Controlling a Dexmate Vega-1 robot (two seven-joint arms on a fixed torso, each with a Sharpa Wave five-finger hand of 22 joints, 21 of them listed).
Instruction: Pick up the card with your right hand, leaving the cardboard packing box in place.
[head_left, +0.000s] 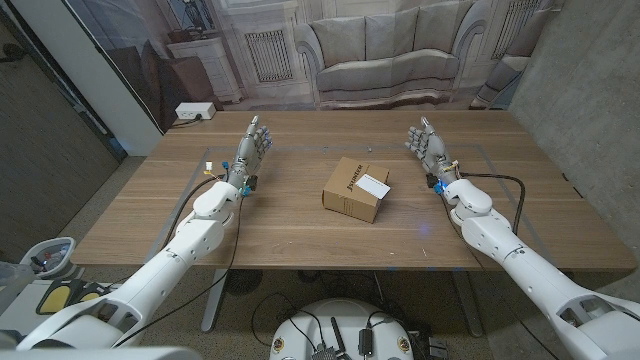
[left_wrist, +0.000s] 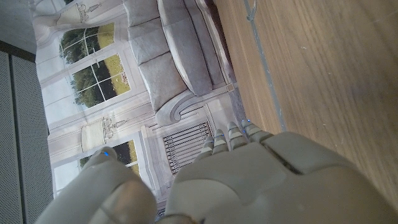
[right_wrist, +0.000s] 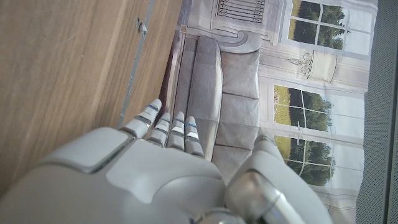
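A small cardboard packing box (head_left: 354, 189) sits near the middle of the wooden table (head_left: 300, 235). On its top lies a white card (head_left: 373, 183), toward the box's right side. My right hand (head_left: 428, 143) stands to the right of the box, well apart from it, fingers straight and apart, holding nothing. My left hand (head_left: 252, 146) stands to the left of the box, also apart from it, fingers spread and empty. The right wrist view looks along the palm of my right hand (right_wrist: 143, 168) and the left wrist view along the palm of my left hand (left_wrist: 249, 174).
A white power strip (head_left: 194, 112) lies at the table's far left corner. Thin tape lines (head_left: 210, 160) mark a rectangle on the tabletop. A black cable (head_left: 500, 180) loops beside my right forearm. A backdrop printed with a sofa (head_left: 390, 55) hangs behind the table.
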